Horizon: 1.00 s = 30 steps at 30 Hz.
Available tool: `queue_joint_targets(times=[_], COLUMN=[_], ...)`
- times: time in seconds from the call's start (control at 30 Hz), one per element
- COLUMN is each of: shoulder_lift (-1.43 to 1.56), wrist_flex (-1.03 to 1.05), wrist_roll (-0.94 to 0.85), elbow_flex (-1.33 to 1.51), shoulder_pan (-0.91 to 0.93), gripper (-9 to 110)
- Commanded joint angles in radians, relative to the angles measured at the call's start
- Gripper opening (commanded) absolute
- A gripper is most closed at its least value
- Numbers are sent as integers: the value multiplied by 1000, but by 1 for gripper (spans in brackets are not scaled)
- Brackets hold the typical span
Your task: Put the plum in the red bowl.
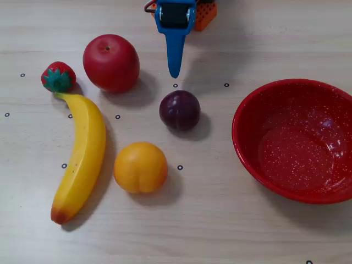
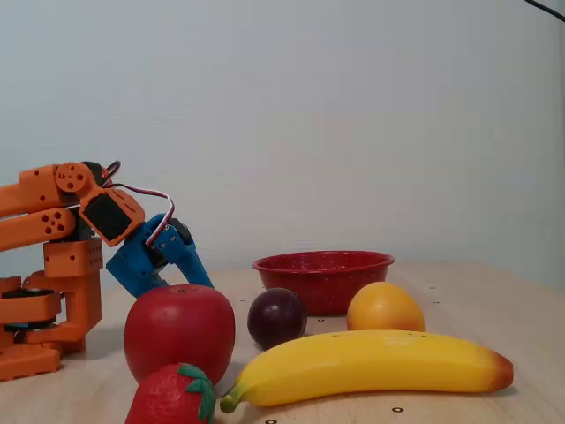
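Five fruits lie on the desk (image 1: 258, 33), and only the plum (image 1: 180, 110) concerns the task. It rests near the middle of the desk in a fixed view, apart from the red apple (image 1: 111, 62), the orange fruit (image 1: 141, 167), the banana (image 1: 81, 155) and the strawberry (image 1: 58, 77). This spacing leaves open room around it for a grasp.

The red bowl (image 1: 245, 115) stands empty to the right of the plum in the same view, well apart from it.

The tool (image 1: 175, 70) points down toward the desk just above the plum in that view, not touching it. Its blue fingers appear drawn together into one narrow tip; no gap shows. In a fixed view from the side, the tool (image 2: 205, 281) is partly hidden behind the apple.

Judgement: the grasp has not begun, and the fingers must separate before descent.
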Motion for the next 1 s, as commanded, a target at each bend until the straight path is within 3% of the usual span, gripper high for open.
queue_joint_targets(times=[0.0,0.4,0.7,0.97], shoulder_lift=[6,-43,-495,-805], wrist_flex=[-35,-35,-117,-18], wrist_roll=[3,12,2,66], elbow_flex=[-3,-32,-388,-686], shoulder_pan=[18,21,44,35], gripper=[0,0,0,4])
